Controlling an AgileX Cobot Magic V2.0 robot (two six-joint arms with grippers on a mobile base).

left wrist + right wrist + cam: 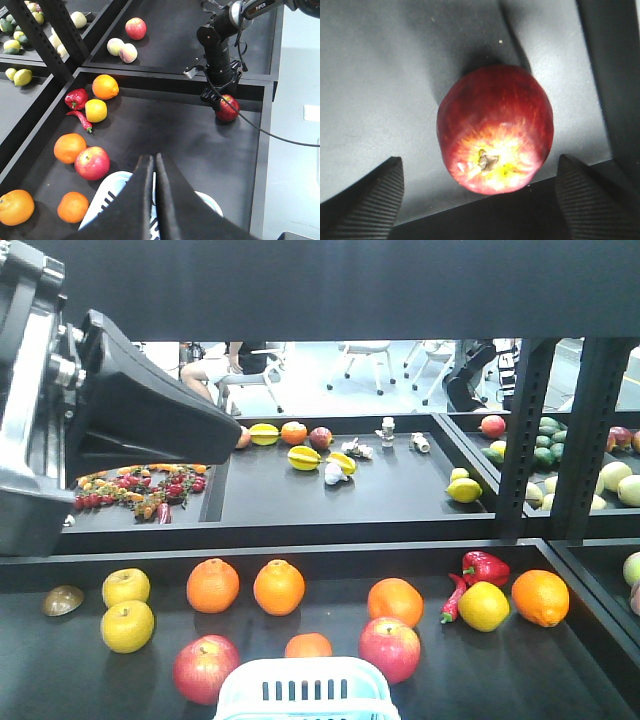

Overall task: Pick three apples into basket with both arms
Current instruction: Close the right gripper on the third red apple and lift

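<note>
Right gripper point(480, 200) spread wide around dark red apple point(495, 127); left gripper point(154, 165) pressed together above basket point(305, 690).

Dark red apple: glossy, deep crimson with fine streaks, yellow blush around a brown stem dimple; resting on black tray floor point(170, 130) just beside the rim, between the ribbed fingertips point(370, 200), touching neither. Two lighter red apples point(205, 668) point(390, 648) with yellowish flecks on the same tray, flanking pale aqua slotted basket at near edge. Oranges point(213, 585) and red pepper point(486, 567) nearby.
</note>
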